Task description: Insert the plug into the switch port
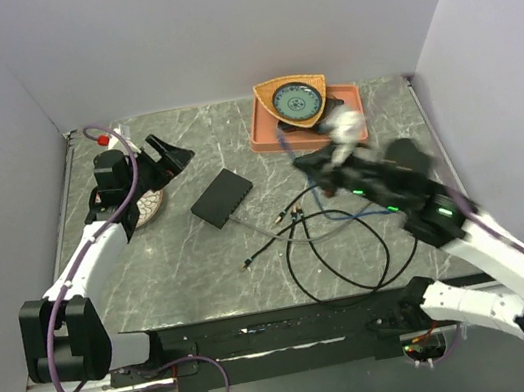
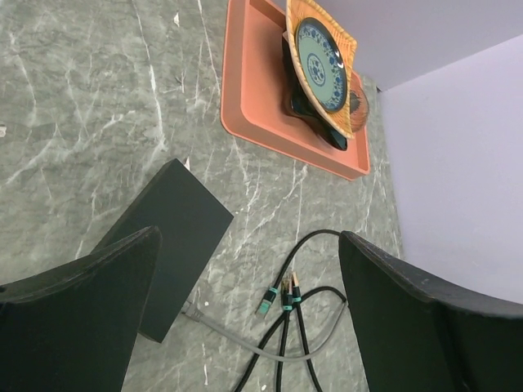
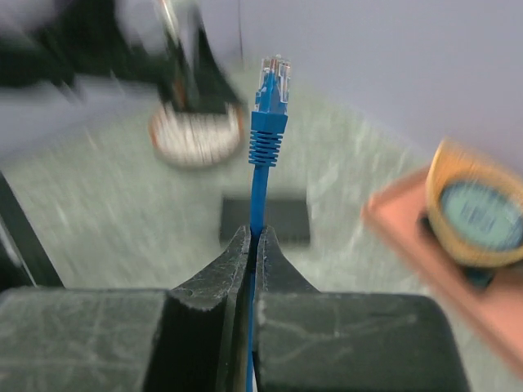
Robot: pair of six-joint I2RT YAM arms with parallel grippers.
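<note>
At left, the left gripper [image 1: 166, 158] hangs with jaws spread wide and empty. Just to its right, the flat matte-black rectangular box [image 1: 222, 197] lies on the grey marbled table [image 1: 153, 266], its switch port too small to make out. Farther right, apart from the box, the right gripper [image 3: 252, 237] is clamped on a blue cable [image 3: 259, 196], whose clear-tipped blue plug [image 3: 271, 82] stands above its fingertips.

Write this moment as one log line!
right gripper: shut on blue cable | plug: not inserted | left gripper: open, empty | black switch: on table
</note>
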